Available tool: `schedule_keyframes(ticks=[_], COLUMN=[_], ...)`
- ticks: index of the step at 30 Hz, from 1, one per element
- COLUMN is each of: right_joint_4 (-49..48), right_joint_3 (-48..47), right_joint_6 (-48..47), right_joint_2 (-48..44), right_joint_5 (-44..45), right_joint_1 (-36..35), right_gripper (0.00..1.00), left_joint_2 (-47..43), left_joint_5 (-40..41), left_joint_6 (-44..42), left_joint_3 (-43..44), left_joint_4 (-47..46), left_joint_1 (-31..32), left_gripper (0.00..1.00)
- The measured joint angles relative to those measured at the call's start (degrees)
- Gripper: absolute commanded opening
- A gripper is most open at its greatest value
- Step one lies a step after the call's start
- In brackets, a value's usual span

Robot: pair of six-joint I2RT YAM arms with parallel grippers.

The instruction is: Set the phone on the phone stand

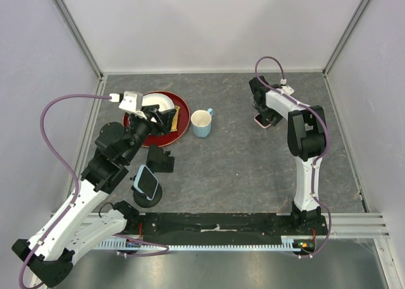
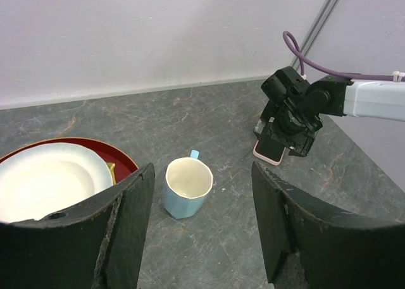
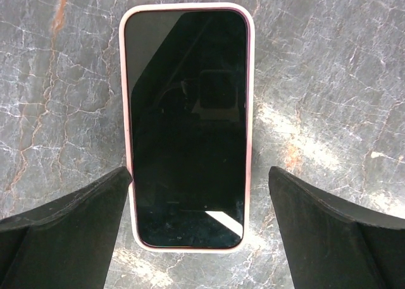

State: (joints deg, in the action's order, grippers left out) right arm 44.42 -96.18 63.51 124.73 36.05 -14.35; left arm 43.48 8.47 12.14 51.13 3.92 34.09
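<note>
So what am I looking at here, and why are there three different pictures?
Two robot arms are bolted at a table's near edge. One picture comes from a camera overhead; the other two from cameras on each wrist, so the dark shapes at the bottom are that arm's own fingers. On the table lie a red plate with a white bowl, a blue cup, a black stand with a pale blue face, and a phone in a pink case, screen up. The right gripper hovers open over the phone, a finger either side. The left gripper is open too, holding nothing.
</note>
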Motion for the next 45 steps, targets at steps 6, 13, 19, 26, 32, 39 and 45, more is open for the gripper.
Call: schedule_keyframes(ticks=[6,13,19,26,32,39,45], right_joint_4=[-1.97,-3.93,-4.24,-7.89,-15.1,-34.36,-47.87], right_joint_3=[1.44,1.95,2.4,8.28,27.5,50.56,64.63], right_joint_6=[-0.07,-1.16,-1.29,-3.45,-6.43,-14.71,-21.86], right_joint_2=[0.31,0.57,0.37,-3.34,-16.15,-32.89,-44.57], right_joint_5=[-1.38,-1.92,-1.97,-3.28,-6.4,-13.09,-22.77], right_joint_1=[0.09,0.42,0.44,0.76,0.74,0.66,0.35], right_gripper=[0.98,0.98,0.8,0.47,0.03,0.0,0.0], left_joint_2=[0.09,0.13,0.13,0.13,0.26,4.02,10.6], left_joint_5=[-0.04,-0.07,-0.07,-0.11,-0.7,-4.76,-11.69], left_joint_6=[0.0,0.02,0.02,0.09,0.44,0.7,1.31], left_joint_3=[0.0,0.0,0.0,0.0,0.0,0.02,1.62], left_joint_4=[0.02,0.02,0.02,0.02,0.0,0.02,0.79], left_joint_1=[0.0,0.0,0.0,0.0,0.0,0.0,0.0], left_gripper=[0.68,0.68,0.68,0.68,0.69,0.7,0.7])
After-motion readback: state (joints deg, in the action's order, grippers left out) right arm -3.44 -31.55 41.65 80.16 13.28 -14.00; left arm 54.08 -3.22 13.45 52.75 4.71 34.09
